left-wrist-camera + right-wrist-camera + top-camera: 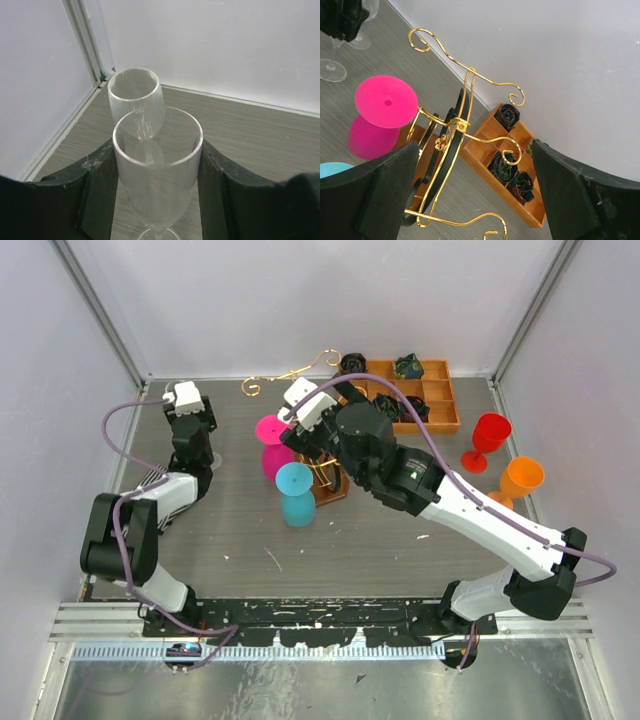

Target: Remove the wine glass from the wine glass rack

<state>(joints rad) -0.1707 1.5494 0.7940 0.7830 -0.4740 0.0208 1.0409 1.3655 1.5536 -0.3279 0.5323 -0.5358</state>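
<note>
Gold wire rack (pixel 461 125) stands upright on a small brown wooden base, its arms ending in curled scrolls. Pink glass (pixel 386 101) hangs inverted at the rack's side, flat foot uppermost and bowl below. Teal glass (pixel 296 490) hangs inverted just beside it, nearer the arm bases.

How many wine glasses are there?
6: pink and teal hang on the rack; red and orange stand at right; two clear, one between the left fingers, one beyond. The right arm may hide more.
</note>
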